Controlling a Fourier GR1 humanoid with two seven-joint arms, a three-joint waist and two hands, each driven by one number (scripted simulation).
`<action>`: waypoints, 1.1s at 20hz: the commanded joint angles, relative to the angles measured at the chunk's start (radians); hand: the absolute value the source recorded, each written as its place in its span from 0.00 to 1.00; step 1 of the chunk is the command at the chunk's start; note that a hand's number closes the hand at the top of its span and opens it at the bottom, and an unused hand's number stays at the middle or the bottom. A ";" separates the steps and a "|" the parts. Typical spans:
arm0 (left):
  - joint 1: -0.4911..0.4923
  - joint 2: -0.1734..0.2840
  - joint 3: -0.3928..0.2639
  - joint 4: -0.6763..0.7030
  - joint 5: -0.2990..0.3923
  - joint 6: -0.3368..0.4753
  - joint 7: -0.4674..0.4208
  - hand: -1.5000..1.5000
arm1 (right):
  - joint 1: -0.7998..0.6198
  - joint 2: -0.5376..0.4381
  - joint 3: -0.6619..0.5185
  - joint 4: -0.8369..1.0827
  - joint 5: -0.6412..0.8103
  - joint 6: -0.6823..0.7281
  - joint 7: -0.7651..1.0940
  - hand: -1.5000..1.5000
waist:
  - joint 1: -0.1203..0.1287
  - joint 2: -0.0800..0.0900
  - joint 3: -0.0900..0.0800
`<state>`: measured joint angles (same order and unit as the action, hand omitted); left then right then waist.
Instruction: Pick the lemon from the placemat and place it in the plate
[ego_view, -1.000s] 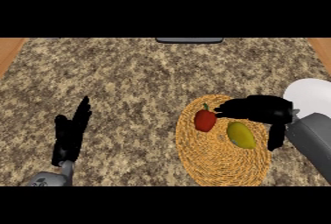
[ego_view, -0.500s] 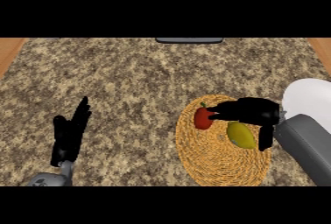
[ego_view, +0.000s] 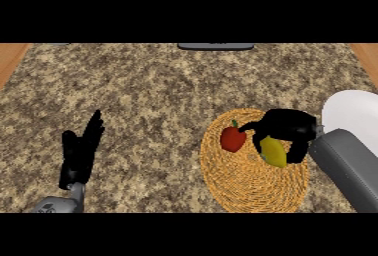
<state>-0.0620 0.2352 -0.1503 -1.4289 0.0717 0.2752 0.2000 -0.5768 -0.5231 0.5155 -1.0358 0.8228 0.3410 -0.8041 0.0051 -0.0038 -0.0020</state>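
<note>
Speckled tabletop (ego_view: 162, 90): my right hand (ego_view: 289, 131) curls fingers round lemon (ego_view: 274, 152) on placemat (ego_view: 251, 182); lift & plate (ego_view: 354, 115) left. Left hand (ego_view: 80, 150) open.

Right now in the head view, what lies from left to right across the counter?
Left hand → red fruit → lemon under the right hand → white plate. The fruits lie on the woven placemat.

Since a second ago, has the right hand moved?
Yes. The right hand has shifted left over the woven placemat, away from the white plate, onto the lemon.
</note>
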 joint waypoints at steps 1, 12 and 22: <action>0.034 0.027 0.045 0.027 0.033 -0.078 -0.063 0.50 | -0.057 0.005 -0.053 0.097 0.020 -0.008 -0.127 1.00 | 0.006 0.006 0.002; 0.085 0.018 0.044 -0.038 0.000 -0.008 -0.003 0.50 | 0.218 0.018 -0.416 -0.047 -0.115 -0.268 0.475 1.00 | -0.074 -0.020 0.000; 0.043 0.005 0.042 -0.048 -0.015 0.003 0.034 0.50 | 0.422 -0.009 -0.639 -0.595 -0.221 -0.378 0.700 1.00 | -0.059 -0.009 0.000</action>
<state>0.0039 0.2441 -0.1094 -1.4789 0.0581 0.2776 0.2166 -0.2045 -0.5309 -0.0271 -1.4811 0.6321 0.0173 -0.2002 -0.0607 -0.0183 -0.0018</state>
